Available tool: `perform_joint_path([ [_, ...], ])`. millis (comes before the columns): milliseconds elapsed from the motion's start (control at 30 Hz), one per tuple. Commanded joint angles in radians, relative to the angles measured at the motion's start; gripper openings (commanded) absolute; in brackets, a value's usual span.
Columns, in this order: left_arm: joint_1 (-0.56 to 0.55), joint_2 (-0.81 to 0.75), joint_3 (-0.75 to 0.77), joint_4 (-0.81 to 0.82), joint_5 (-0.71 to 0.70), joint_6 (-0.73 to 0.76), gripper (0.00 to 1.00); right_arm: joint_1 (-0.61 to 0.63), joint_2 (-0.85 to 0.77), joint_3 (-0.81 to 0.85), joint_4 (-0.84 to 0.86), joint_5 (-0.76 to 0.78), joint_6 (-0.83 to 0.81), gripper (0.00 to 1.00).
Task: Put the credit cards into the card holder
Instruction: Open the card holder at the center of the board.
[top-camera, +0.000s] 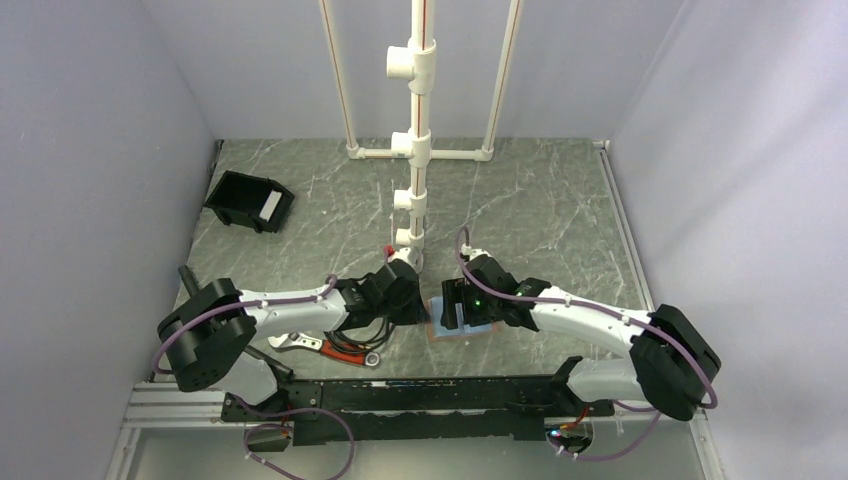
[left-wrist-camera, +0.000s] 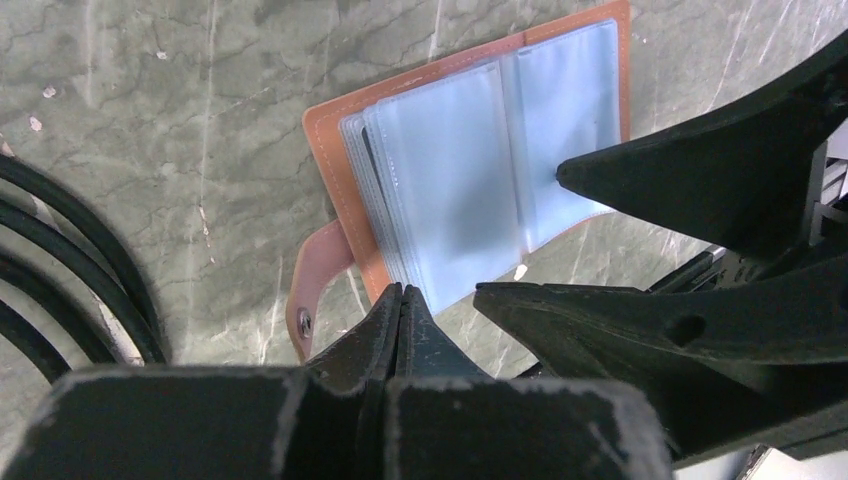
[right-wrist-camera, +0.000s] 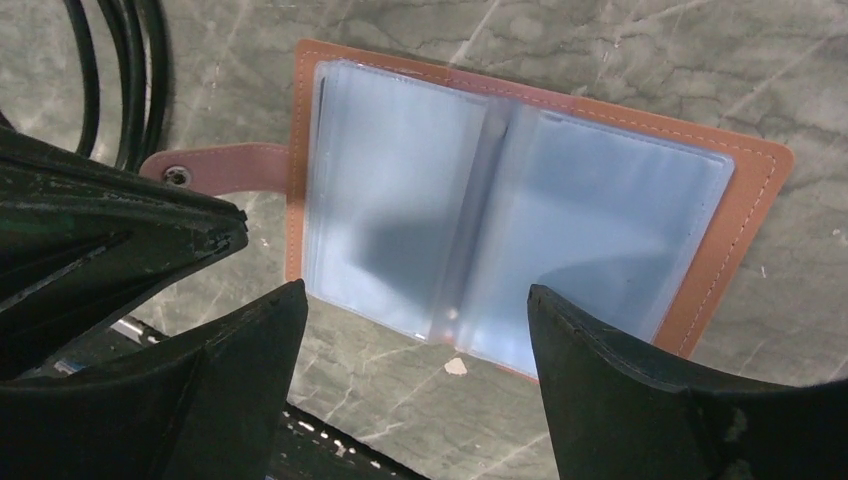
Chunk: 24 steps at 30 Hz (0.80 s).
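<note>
Card holder (left-wrist-camera: 480, 170) spread open between both arms
Left jaws are shut on nothing at its strap edge on the tabletop (left-wrist-camera: 150, 120); right jaws are held wide and empty over its pages.

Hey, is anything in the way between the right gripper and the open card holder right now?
Nothing visible. The right gripper, jaws open, hangs directly over the card holder, which lies spread open on the table. The left gripper, shut, sits at the holder's edge near its strap, off to the side, not in between.
</note>
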Motion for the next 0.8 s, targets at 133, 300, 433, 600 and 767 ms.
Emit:
perform_joint_path([
  [133, 0.001, 0.0, 0.001, 0.023, 0.006, -0.021, 0.0, 0.033, 0.081, 0.075, -0.01, 0.122, -0.016, 0.85],
  [300, 0.001, 0.021, -0.015, 0.036, 0.004, -0.044, 0.0, 0.075, 0.128, 0.113, -0.04, 0.191, 0.002, 0.88],
  [433, 0.0, 0.022, -0.027, 0.033, -0.012, -0.056, 0.0, 0.104, 0.152, 0.131, -0.05, 0.227, 0.021, 0.89],
  [600, 0.001, 0.017, -0.056, 0.036, -0.021, -0.08, 0.0, 0.149, 0.207, 0.162, -0.075, 0.275, 0.054, 0.95],
  [767, 0.001, 0.016, -0.067, 0.065, -0.021, -0.087, 0.0, 0.164, 0.218, 0.149, -0.068, 0.294, 0.1, 0.94],
])
